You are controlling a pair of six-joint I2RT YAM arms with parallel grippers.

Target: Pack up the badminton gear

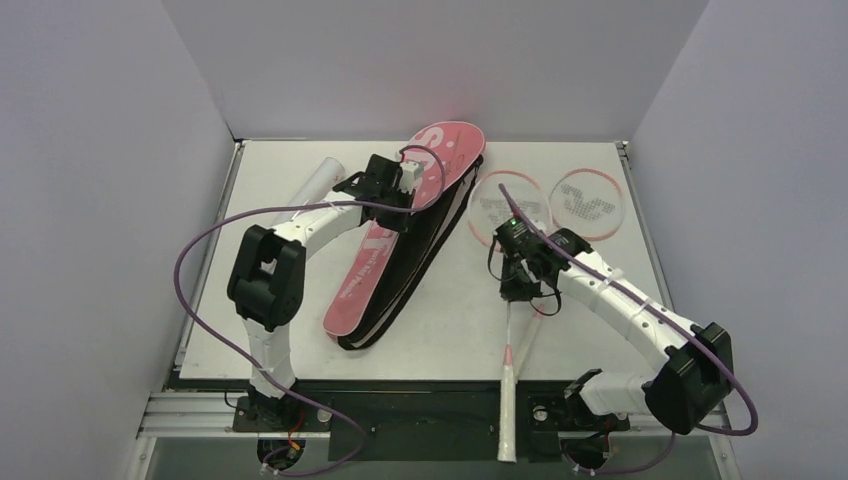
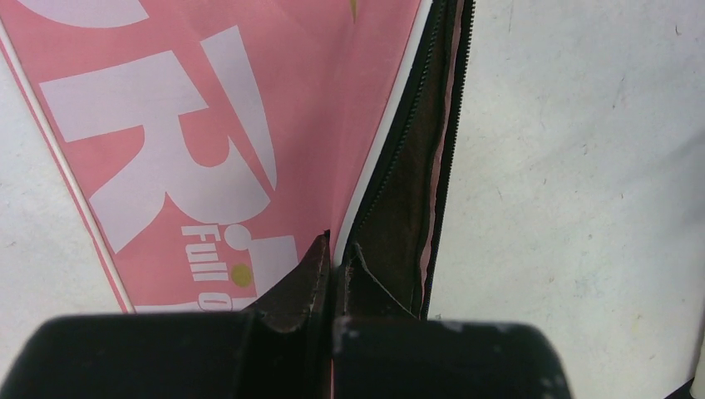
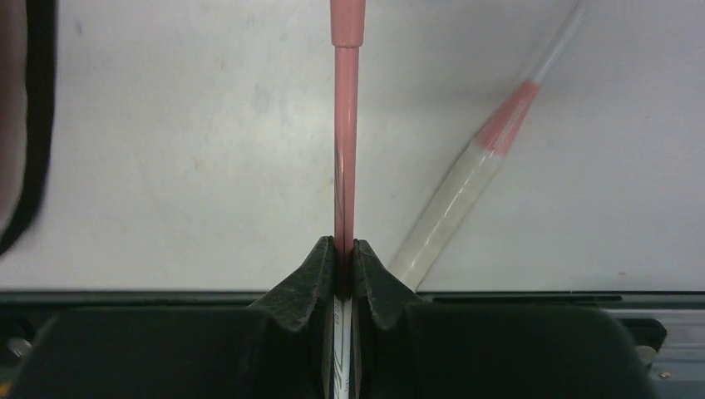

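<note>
The left arm [image 1: 300, 225] stretches forward, elbow raised, left gripper [image 2: 337, 253] pinched on the cover [image 2: 208, 125] edge; the right arm [image 1: 620, 295] bends inward, wrist tipped down, right gripper [image 3: 345, 249] clamped on a racket [image 3: 346, 125] shaft

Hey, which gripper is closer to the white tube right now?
Left. The left gripper is shut on the cover edge, just right of the tube in the top view. The right gripper clamps a racket shaft much farther right.

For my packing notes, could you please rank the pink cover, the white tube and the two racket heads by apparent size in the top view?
1. pink cover.
2. left racket head and right racket head, alike, so tied.
3. white tube, though partly hidden.
</note>
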